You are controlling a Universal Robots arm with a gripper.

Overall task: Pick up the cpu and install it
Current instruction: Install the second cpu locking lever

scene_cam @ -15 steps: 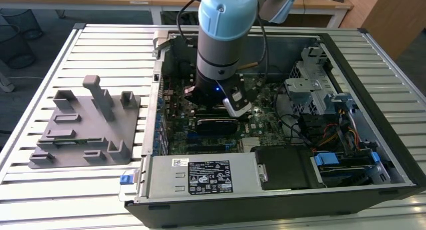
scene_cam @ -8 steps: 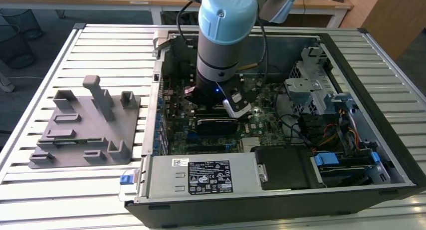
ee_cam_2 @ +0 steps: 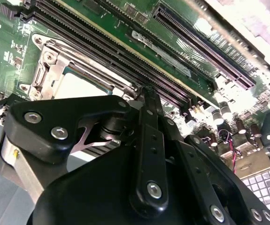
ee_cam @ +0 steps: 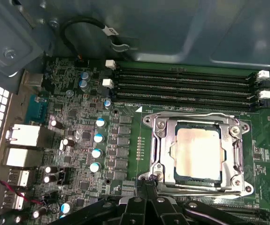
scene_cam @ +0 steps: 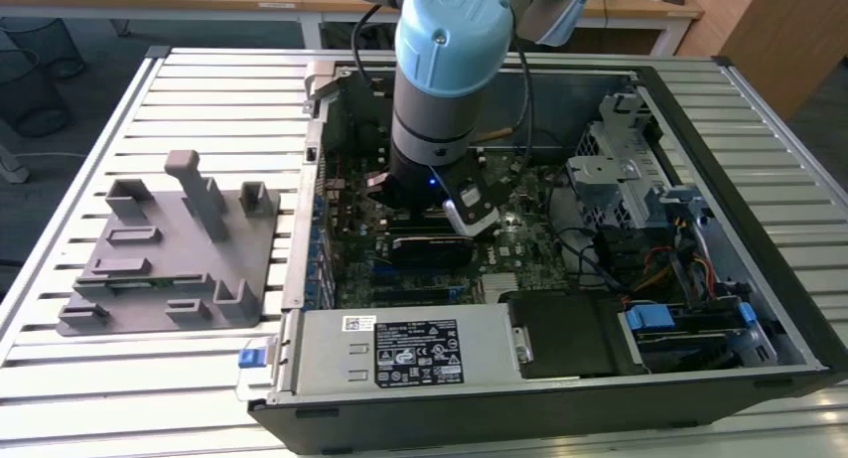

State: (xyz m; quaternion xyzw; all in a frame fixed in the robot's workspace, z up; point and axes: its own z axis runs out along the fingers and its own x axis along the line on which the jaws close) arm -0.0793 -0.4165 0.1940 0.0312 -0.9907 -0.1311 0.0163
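The cpu already sits in its socket, and the jaws hang closed and empty beside it.

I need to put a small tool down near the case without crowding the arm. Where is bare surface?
Bare slats of the table lie beyond the grey holder tray, on the exterior view's left of the computer case, and in front of the tray. Inside the case it is crowded: the arm stands over the motherboard, the gripper at the socket holding the cpu.
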